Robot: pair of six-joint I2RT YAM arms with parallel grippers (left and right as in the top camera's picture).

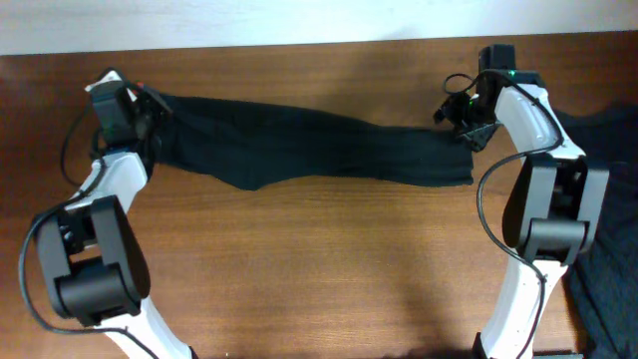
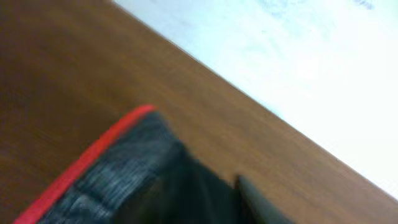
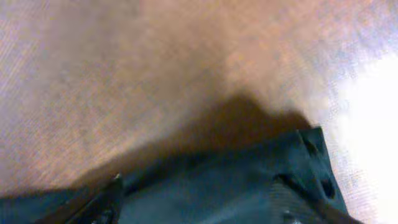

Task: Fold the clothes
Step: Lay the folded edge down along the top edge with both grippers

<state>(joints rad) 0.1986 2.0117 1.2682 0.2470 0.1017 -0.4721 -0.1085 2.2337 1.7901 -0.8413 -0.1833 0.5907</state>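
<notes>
The black trousers (image 1: 319, 150) are stretched in a long band across the far part of the table. My left gripper (image 1: 150, 105) is opening at the waistband end. The grey waistband with its red edge (image 2: 106, 180) shows in the left wrist view, with one finger (image 2: 258, 199) beside the black cloth. My right gripper (image 1: 467, 125) is opening at the leg end at the right. In the right wrist view the black fabric (image 3: 217, 186) fills the space between the fingers. The left end looks slightly lifted and the middle sags onto the wood.
A dark rumpled heap of garments (image 1: 608, 199) lies at the table's right edge behind the right arm. The table's far edge meets a white wall (image 1: 299, 20) just beyond the trousers. Bare wood (image 1: 319, 269) lies in front of the trousers.
</notes>
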